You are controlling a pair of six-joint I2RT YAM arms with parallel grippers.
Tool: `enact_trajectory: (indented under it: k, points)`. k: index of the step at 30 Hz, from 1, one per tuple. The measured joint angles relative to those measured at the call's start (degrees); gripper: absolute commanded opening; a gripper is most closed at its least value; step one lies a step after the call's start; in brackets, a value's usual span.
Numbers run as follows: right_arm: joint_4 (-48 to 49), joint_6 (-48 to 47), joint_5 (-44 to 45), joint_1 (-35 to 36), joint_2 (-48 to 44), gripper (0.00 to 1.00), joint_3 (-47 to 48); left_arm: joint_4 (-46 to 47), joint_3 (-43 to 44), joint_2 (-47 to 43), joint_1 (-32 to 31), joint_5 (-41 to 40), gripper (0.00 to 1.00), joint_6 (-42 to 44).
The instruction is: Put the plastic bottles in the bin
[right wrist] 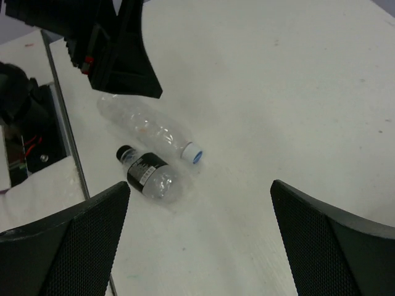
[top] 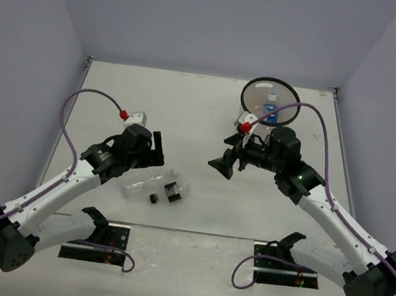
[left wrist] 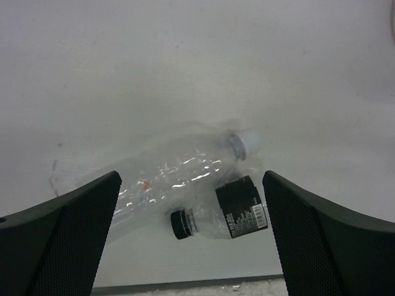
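Clear plain bottle [left wrist: 166,179]: lies on its side on the surface, body crumpled, pale cap pointing away from the left wrist camera.
Black-labelled bottle [left wrist: 229,213]: on its side, pressed against the plain one, black cap toward the left of that view.
Blue-labelled bottle [top: 270,113]: already inside the bin [top: 243,94], which stands at the far right of the surface.
Red cable plugs: one [top: 134,116] sits on the left arm's wrist; another [top: 245,122] sits on the right arm's wrist, near the bin.
Left end effector [top: 158,152]: released, jaws spread wide, nothing held, poised above the touching pair with both bottles framed between its fingers.
Right end effector [top: 226,155]: released and empty, turned toward the same pair.
Risk, double pinch: closing here could catch both bottles, so one may slip free in transit.
Risk, crushing: thin plastic may buckle and squirt out of the jaws.
Risk, collision: both arms aiming at one spot could clash.
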Motion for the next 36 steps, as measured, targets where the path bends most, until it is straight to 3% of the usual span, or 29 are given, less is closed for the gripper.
enact_trajectory:
  k: [6, 20, 29, 32, 35, 36]
  points:
    - [1.25, -3.88, -2.02, 12.3, 5.85, 0.99, -3.39, -8.89, -1.22, -1.42, 0.0, -2.7, 1.0, -6.36]
    - [-0.25, -10.64, 6.57, 24.02, 39.93, 0.99, 12.1, -13.75, -1.17, -2.8, 0.0, -8.9, 1.0, -10.68]
    - [0.25, -9.05, 13.26, 26.09, 43.84, 0.97, 10.24, -13.32, -1.17, -2.99, 0.0, -10.56, 1.0, -10.57]
    - [0.81, -8.05, 15.88, 27.18, 44.42, 0.91, 9.1, -13.03, -1.17, -2.76, 0.0, -10.78, 1.0, -10.53]
    - [1.1, -7.07, 18.18, 28.11, 45.0, 0.72, 7.72, -12.52, -1.17, -1.9, 0.0, -10.93, 1.0, -10.4]
    - [1.09, -6.76, 18.79, 28.39, 45.18, 0.6, 7.3, -12.33, -1.17, -1.6, 0.0, -10.93, 1.0, -10.37]
